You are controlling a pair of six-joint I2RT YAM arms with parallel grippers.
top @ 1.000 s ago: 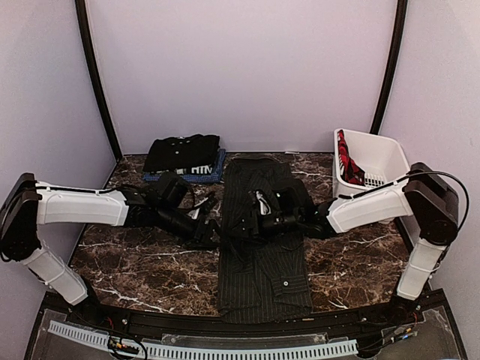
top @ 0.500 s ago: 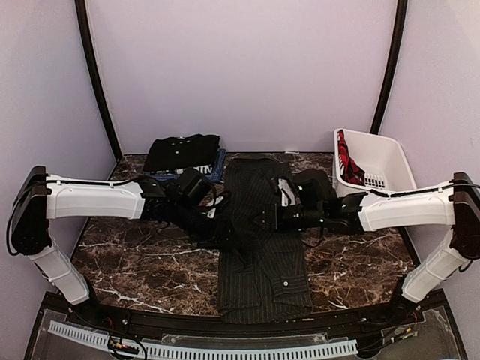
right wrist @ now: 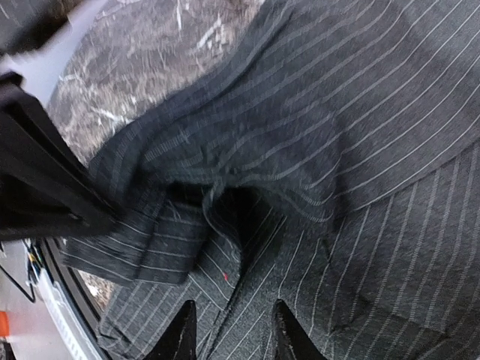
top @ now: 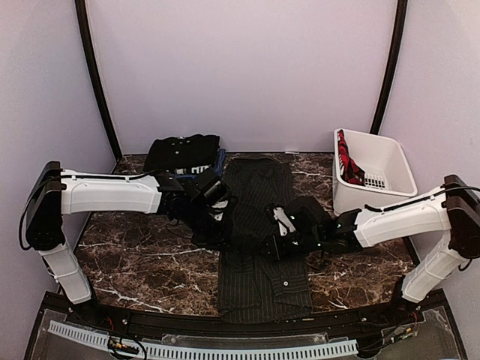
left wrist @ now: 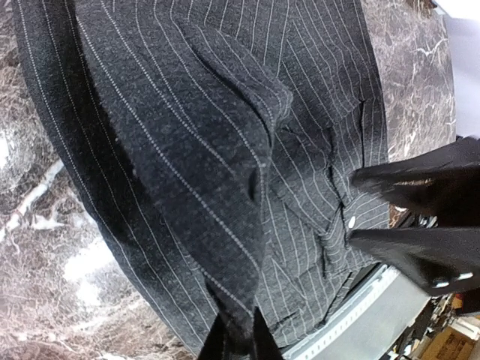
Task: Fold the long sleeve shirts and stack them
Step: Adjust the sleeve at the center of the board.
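Note:
A long black pinstripe shirt (top: 262,289) lies down the middle of the table, rumpled at mid-length. My left gripper (top: 217,231) is at its left edge, shut on a raised fold of the pinstripe cloth (left wrist: 202,172), which is pinched between the fingertips of this left gripper (left wrist: 237,313). My right gripper (top: 268,244) hovers over the shirt's middle. In the right wrist view the jaws of the right gripper (right wrist: 234,301) stand apart, with rumpled pinstripe cloth (right wrist: 360,112) beneath them. A black shirt (top: 182,151) with white lettering lies folded on a blue shirt at the back left.
A white plastic basket (top: 390,161) holding red cloth (top: 346,163) stands at the back right, close behind my right arm. Dark marble table (top: 127,262) shows on both sides of the shirt. Curved walls close in the back and the sides.
My left gripper has closed on a fold at the shirt's left edge. My right gripper has moved nearer along the shirt and its jaws have narrowed.

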